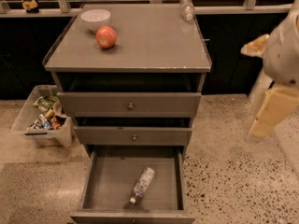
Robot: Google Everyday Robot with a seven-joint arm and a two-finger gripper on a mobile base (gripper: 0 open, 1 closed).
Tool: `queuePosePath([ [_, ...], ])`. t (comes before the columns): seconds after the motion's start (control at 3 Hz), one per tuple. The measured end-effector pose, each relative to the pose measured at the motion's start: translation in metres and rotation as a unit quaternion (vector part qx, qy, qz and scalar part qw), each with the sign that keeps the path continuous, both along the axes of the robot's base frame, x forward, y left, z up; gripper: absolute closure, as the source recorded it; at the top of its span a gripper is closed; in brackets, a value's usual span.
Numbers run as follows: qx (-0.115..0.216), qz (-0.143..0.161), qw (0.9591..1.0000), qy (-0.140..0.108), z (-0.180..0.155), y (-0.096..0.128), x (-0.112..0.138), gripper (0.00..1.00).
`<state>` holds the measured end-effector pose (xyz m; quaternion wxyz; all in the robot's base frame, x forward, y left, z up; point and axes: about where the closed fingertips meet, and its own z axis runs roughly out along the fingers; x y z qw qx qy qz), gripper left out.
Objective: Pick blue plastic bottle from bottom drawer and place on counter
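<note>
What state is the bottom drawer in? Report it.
Open: the bottom drawer is pulled out, its floor exposed with the blue plastic bottle lying inside. The end effector hangs off to the right, away from it.

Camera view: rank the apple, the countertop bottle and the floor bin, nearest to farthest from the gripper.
From the gripper, hanging right of the cabinet:
1. Bottle, counter's back right.
2. Apple, counter's left.
3. Bin, floor, far left.

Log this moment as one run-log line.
phase: before grasp | hand: right of cabinet, away from drawer | blue plastic bottle: lying in open bottom drawer | counter: blue bottle not placed yet
</note>
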<state>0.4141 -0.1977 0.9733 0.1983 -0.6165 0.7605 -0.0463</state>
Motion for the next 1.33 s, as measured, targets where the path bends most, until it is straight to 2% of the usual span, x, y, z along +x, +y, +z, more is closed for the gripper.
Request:
queuePosePath([
  [0.33, 0.031, 0.027, 0.9990, -0.020, -0.039, 0.023, -0.029, 0.00],
  [0.67, 0.037, 0.045, 0.9980, -0.024, -0.096, 0.057, -0.045, 0.00],
  [1.0, 0.025, 0.070, 0.9971, 0.012, -0.191, 0.099, -0.046, 0.00],
  [1.33, 0.007, 0.111, 0.9892, 0.095, -0.318, 0.129, -0.060, 0.00],
])
